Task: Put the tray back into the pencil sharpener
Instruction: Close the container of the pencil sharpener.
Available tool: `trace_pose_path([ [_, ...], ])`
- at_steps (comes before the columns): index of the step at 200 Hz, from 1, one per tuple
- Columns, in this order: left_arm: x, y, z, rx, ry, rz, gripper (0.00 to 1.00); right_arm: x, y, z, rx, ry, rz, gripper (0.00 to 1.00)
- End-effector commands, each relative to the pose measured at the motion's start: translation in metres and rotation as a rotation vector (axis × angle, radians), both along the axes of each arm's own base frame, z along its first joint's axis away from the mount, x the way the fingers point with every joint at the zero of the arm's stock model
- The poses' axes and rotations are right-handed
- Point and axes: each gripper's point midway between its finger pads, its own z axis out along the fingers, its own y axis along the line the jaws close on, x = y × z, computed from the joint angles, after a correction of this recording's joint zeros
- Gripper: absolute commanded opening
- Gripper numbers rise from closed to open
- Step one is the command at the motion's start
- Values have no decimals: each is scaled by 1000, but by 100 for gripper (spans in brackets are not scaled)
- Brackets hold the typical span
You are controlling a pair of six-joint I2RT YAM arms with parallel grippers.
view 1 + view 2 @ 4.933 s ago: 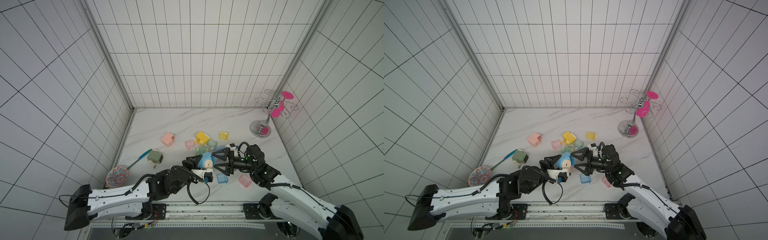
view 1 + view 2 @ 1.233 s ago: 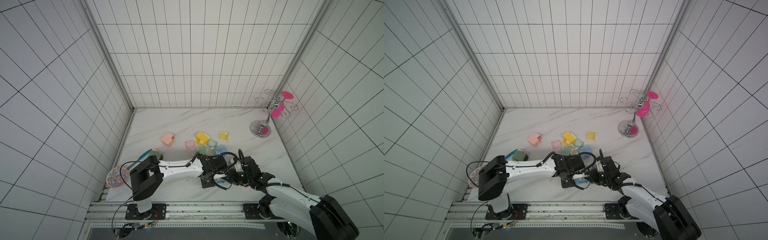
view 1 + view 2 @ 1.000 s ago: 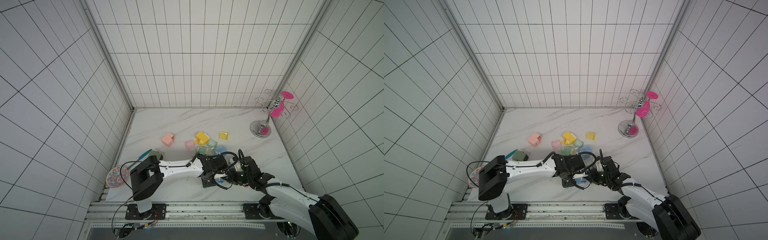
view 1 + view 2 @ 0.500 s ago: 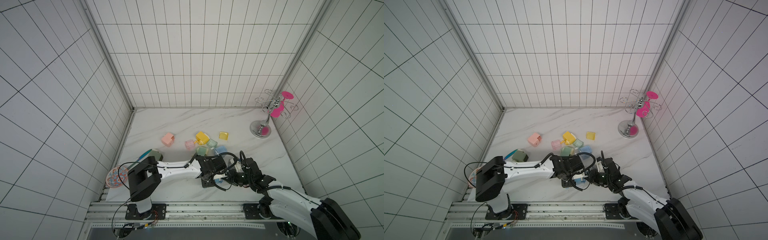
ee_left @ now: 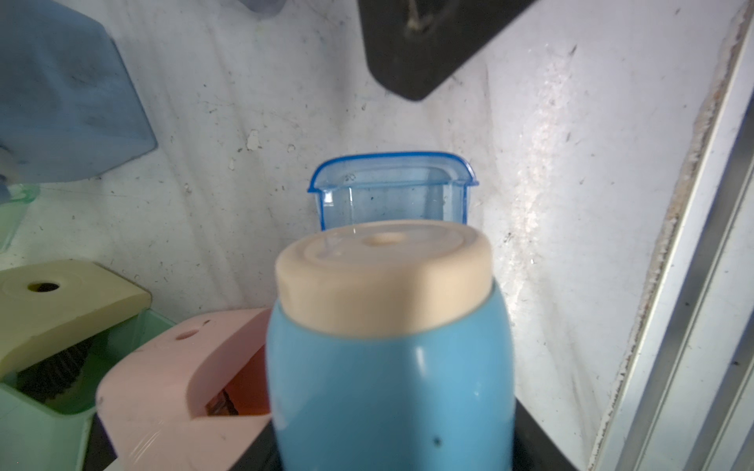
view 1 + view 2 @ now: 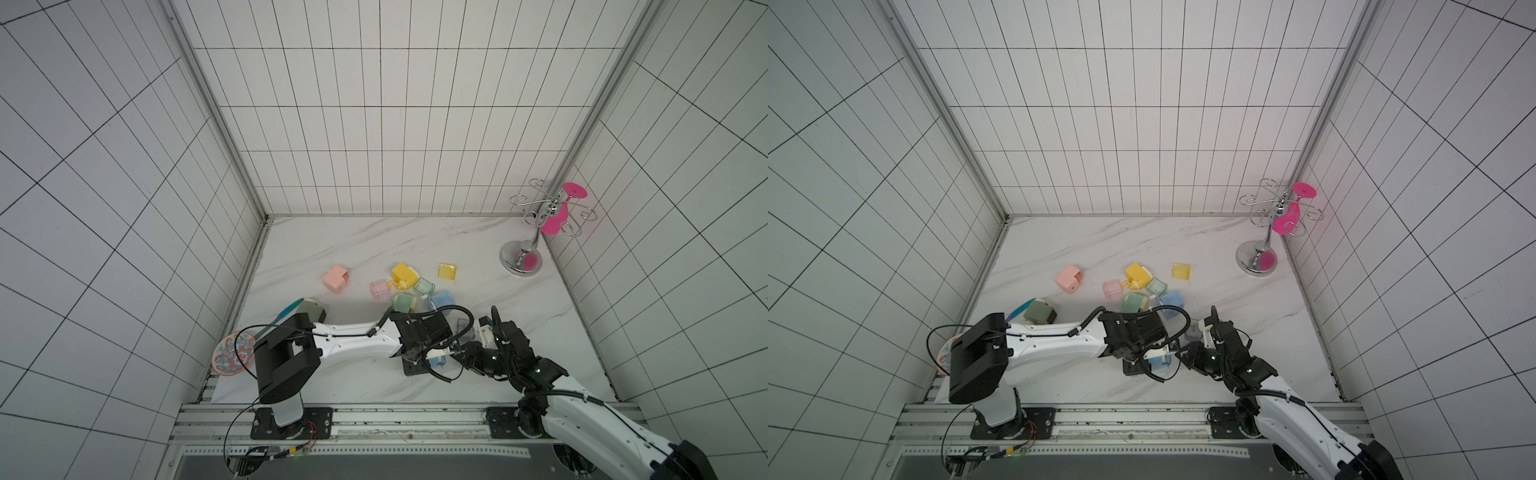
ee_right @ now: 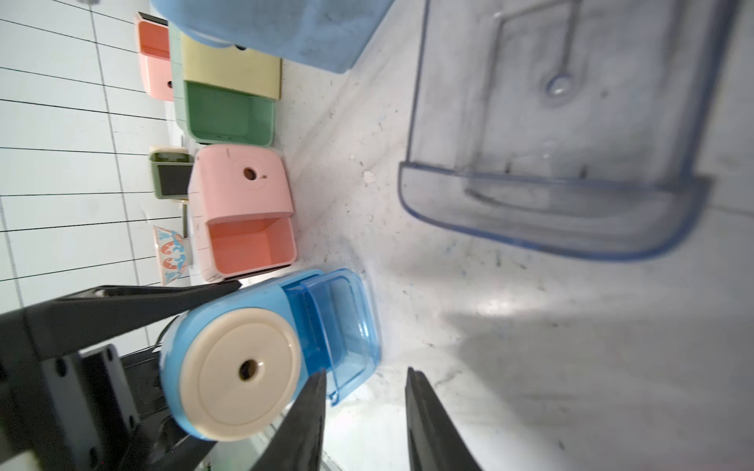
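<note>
The blue pencil sharpener (image 7: 228,367) with a cream round face lies low over the table near its front edge, also seen in both top views (image 6: 437,360) (image 6: 1160,360). My left gripper (image 6: 420,358) is shut on its body; one black finger (image 7: 122,306) lies along its side. The clear blue tray (image 7: 338,326) sits in the sharpener's slot with its front end sticking out (image 5: 391,191). My right gripper (image 7: 366,373) is open beside the tray. One fingertip is close to the tray's corner, and only table shows between the fingers.
A loose clear greyish tray (image 7: 563,163) lies just behind the right gripper. Pink (image 7: 240,204), green (image 7: 228,114) and pale blue (image 7: 277,28) sharpeners crowd the left arm's far side. A metal glass rack (image 6: 521,257) stands back right. A patterned plate (image 6: 232,353) lies front left.
Since about five seconds ago the sharpener has come down from mid-air to the table's front, with the left arm stretched across. Over the last second the right gripper only shifted slightly by the tray.
</note>
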Motion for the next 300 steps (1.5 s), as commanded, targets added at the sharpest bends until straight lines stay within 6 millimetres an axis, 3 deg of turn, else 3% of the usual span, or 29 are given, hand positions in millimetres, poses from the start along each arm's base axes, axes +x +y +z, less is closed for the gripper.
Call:
trace_pose_path([
  [1, 3, 3, -13, 12, -4, 10, 39, -4, -18, -16, -87, 45, -60, 31],
  [82, 2, 0, -13, 0, 1, 13, 37, 1, -12, -13, -97, 43, -21, 20],
  [136, 1, -1, -15, -4, 6, 8, 37, 10, 8, -1, -24, 12, 37, 18],
  [200, -1, -3, -19, -23, 23, 1, 33, 21, 27, -1, 37, 6, 61, 18],
  [300, -3, -7, -22, -47, 31, -10, 32, 12, 64, -2, 133, 24, 157, 17],
])
